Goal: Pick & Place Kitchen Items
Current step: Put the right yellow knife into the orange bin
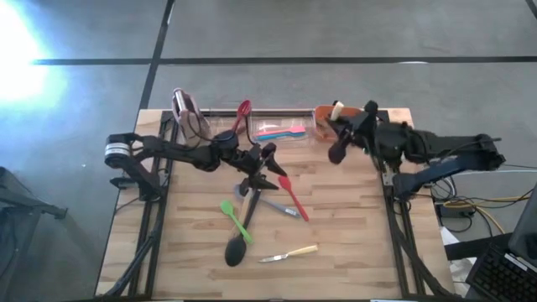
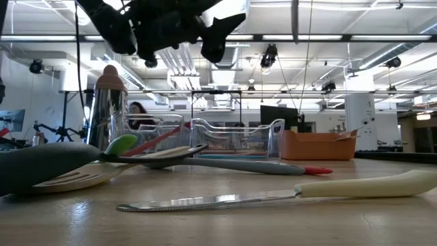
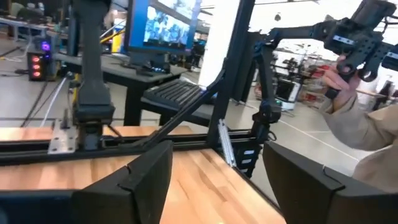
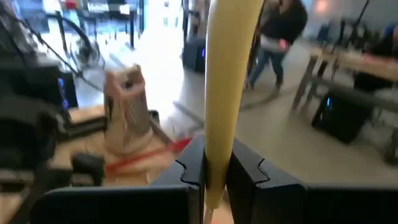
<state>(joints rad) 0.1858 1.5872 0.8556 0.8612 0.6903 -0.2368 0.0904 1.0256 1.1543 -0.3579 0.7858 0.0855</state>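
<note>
Closest to the low camera, a pale-handled knife (image 2: pixel 273 195) lies on the table. Another pale handle (image 4: pixel 225 87) is pinched in the right gripper (image 4: pixel 214 171) above the orange bin (image 1: pixel 327 126); slippage is risked. The left gripper (image 3: pixel 217 180) is held open, empty.

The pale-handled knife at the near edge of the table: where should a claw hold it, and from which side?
Probably the cream handle of the pale-handled knife, from straight above: it lies flat and apart from the other utensils, and its handle is thicker than the thin metal blade.
</note>
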